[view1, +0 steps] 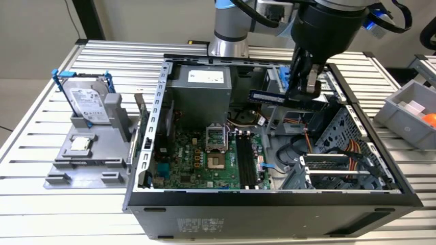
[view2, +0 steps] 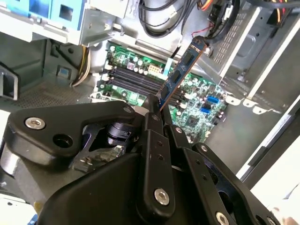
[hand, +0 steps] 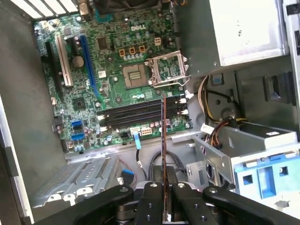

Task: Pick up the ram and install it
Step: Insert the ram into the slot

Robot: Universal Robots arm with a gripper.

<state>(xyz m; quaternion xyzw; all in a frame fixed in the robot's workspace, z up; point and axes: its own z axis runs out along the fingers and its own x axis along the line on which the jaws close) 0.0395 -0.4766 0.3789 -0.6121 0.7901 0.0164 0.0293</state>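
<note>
The arm (view1: 228,30) comes in from the far side of the table (view1: 68,204) and reaches over the back wall of the open computer case (view1: 272,209). Its fat dark wrist section points pretty much straight down. The gripper (view1: 298,91) hangs inside the top of the case, over toward the exterior view's right by the drive bays and well above the motherboard (view1: 197,163).

The fingers are pinched in narrow and clamp the ram (view1: 266,97) near its middle. In the exterior view the stick sits roughly level. It pokes out from the fingers toward the exterior view's left, up in the air and touching nothing but the gripper. So it's picked up but not in a slot yet.

In the second wrist view the ram (view2: 180,75) juts out from between the black fingers (view2: 152,140) at a slant, and you can see the blue-green board with its dark chips. In the first wrist view it's dead edge-on, just a thin line (hand: 163,136) running out from the fingers. In that picture it crosses over the black memory slots (hand: 140,112) down on the board.

Right beside those slots is the CPU socket (hand: 133,72) with its metal bracket flipped open. The power supply (view1: 197,87) sits at the back of the case.

Outside the case, at the exterior view's left, a hard drive (view1: 89,102) in a blue frame stands on a gray fixture (view1: 65,168). A small square silver chip (view1: 80,144) sits on that fixture just in front of it. A gray bin (view1: 405,109) sits off at the exterior view's right.
</note>
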